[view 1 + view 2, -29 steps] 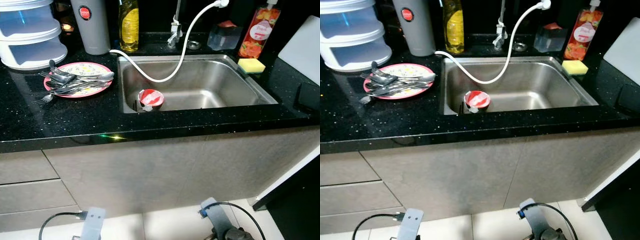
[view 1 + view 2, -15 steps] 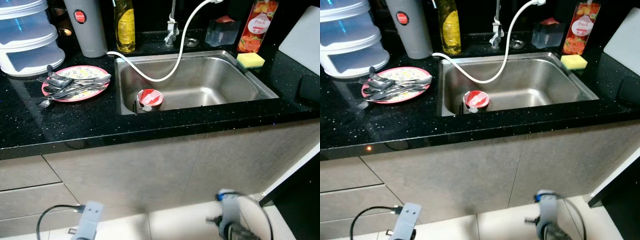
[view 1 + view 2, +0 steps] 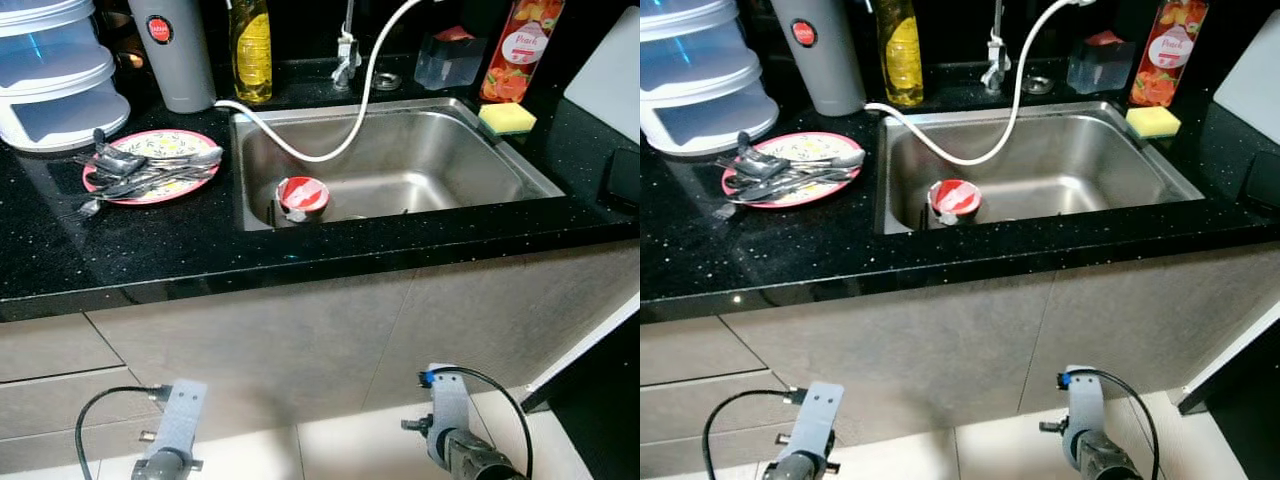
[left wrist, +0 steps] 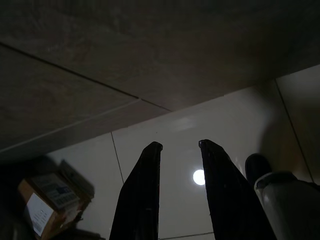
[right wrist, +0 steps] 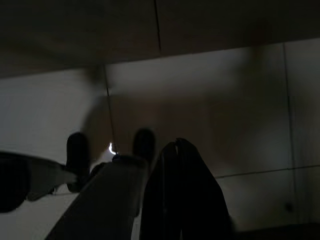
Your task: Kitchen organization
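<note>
Left eye view: cutlery plate (image 3: 150,166) on counter, both arms hanging well below.

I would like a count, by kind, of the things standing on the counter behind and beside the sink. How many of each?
Bottles: 2, a yellow bottle and a red bottle
Sponges: 1, the yellow sponge
Plates: 1, the pink plate, loaded with cutlery
Grey canisters: 1, the grey canister
Clear containers: 1, the clear container
White stacked containers: 1, the white stacked container
Total: 7
</note>
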### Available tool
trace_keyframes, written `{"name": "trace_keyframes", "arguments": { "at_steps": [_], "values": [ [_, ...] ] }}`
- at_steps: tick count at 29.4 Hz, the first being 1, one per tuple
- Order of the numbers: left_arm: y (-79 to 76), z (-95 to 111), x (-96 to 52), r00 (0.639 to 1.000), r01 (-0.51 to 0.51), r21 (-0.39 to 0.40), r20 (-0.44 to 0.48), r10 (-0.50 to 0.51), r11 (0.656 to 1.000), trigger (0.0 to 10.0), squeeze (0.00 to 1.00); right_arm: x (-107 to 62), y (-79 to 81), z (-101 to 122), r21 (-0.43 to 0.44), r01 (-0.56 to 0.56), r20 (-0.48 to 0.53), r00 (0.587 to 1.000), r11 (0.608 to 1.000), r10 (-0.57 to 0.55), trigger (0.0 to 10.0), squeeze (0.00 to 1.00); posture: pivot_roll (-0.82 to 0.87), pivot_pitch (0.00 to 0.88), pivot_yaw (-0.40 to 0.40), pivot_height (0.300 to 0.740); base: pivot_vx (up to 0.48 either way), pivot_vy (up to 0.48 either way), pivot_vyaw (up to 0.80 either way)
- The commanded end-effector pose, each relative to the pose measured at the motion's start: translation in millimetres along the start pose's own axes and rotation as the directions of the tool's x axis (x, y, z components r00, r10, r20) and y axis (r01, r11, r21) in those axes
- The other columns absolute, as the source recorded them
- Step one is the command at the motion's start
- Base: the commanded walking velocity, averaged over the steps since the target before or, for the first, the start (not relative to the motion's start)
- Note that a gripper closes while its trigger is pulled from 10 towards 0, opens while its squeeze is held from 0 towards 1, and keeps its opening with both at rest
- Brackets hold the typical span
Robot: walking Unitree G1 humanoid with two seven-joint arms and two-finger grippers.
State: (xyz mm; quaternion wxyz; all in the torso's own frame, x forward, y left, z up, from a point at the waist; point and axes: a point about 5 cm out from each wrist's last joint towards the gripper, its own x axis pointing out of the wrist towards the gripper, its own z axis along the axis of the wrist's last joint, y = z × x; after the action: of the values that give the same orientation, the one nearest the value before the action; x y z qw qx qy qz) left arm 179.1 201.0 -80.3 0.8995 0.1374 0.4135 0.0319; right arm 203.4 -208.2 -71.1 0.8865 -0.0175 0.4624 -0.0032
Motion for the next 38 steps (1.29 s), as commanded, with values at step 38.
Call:
{"name": "trace_keyframes", "arguments": {
  "at_steps": [38],
  "values": [
    [-32.4, 14, 0.2, 0.990, 0.141, 0.055, 0.007, -0.141, 0.989, 10.0, 0.00, -6.3, 4.7, -41, -0.452, -0.118, -0.155, 0.986, 0.884, 0.052, 10.0, 0.00, 0.01, 0.000, 0.000, 0.740, 0.000, 0.000, 0.00]
  ]
}}
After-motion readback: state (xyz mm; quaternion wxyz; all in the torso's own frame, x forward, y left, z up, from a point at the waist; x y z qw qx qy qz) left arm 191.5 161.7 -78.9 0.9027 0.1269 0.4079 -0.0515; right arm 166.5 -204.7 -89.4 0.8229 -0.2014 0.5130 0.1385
